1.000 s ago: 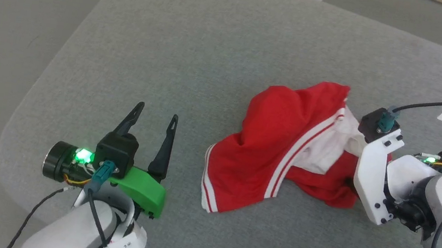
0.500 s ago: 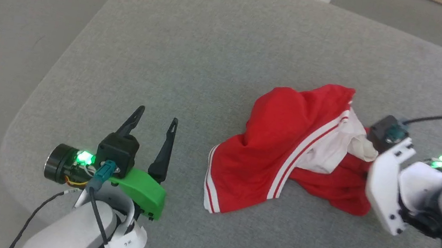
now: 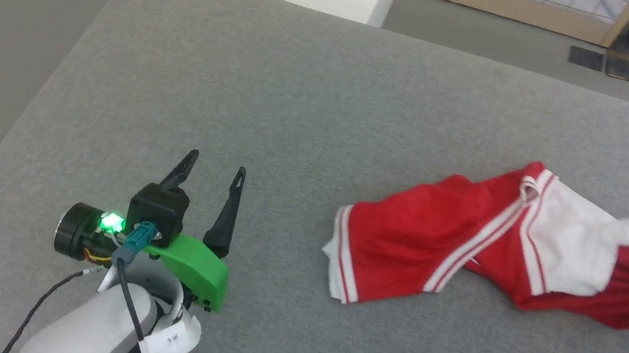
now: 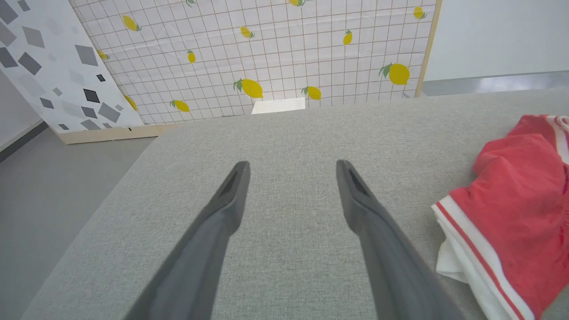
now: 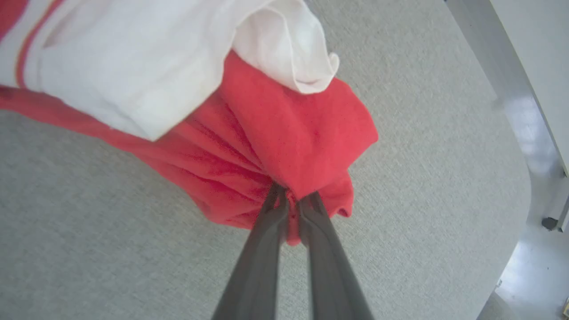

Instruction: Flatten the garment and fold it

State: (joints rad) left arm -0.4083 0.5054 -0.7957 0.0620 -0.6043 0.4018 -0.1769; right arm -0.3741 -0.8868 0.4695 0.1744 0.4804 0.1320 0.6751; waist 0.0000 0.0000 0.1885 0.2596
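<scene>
Garment (image 3: 403,244) lies crumpled on the right half of the grey bench (image 3: 277,91), with white lining exposed toward its right end. Right claw (image 5: 291,202) is narrow, pinching a bunch of red fabric at the garment's right end. Left claw (image 3: 216,163) is wide and holds nothing, at the near left, apart from the garment.

Nothing reliably legible. Only candidate is a white tag (image 3: 170,338) on a black cable (image 3: 127,304), lower left of the head view: a couple of dark handwritten marks, too small and blurred to make out. Garment (image 3: 401,256): the folds on show are plain red, white lining and stripe trim, with no readable characters. Backdrop panel (image 4: 266,58): lemon-and-grid print, pictures only.
</scene>
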